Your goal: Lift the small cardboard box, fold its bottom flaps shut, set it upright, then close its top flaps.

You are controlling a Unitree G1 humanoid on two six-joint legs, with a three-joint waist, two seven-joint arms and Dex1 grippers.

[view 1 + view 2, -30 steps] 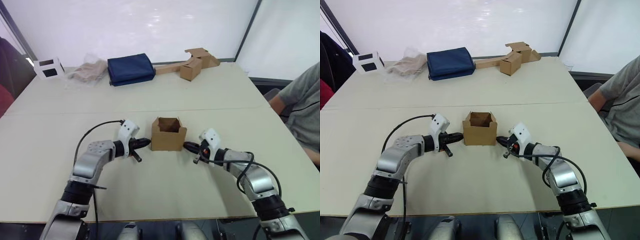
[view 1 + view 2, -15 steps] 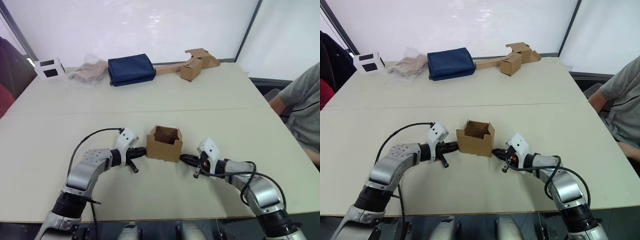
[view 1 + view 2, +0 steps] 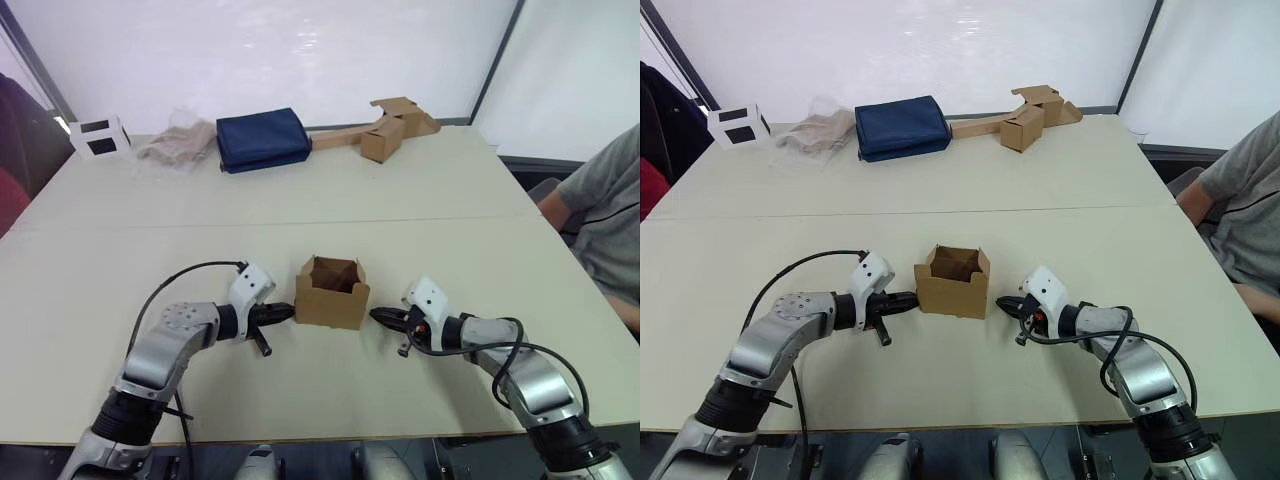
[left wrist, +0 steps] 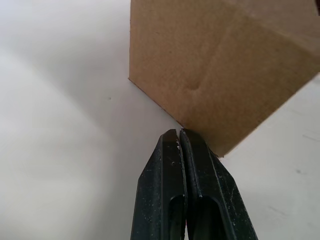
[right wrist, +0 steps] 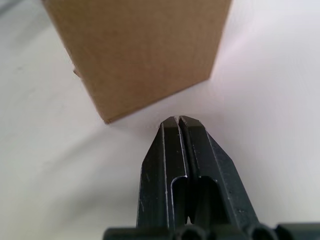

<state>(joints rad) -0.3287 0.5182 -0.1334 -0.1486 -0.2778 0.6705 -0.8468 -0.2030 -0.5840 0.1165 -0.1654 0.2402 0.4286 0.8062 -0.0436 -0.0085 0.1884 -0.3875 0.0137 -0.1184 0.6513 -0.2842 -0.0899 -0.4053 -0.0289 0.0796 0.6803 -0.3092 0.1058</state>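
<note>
Beige table (image 3: 420, 190), white wall behind. Small cardboard box (image 3: 332, 292): upright at the near centre, top flaps (image 3: 333, 264) open. Left gripper (image 3: 279, 313) and right gripper (image 3: 384, 317): fingers clenched, empty, flanking it. Wrist views add bare side walls; the left fingertips almost touch the box's corner.

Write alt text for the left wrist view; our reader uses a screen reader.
The left gripper, its two black fingers pressed shut, points at the lower corner of the small plain brown cardboard box, which stands on the pale table. Whether the tips touch the box is unclear.
</note>
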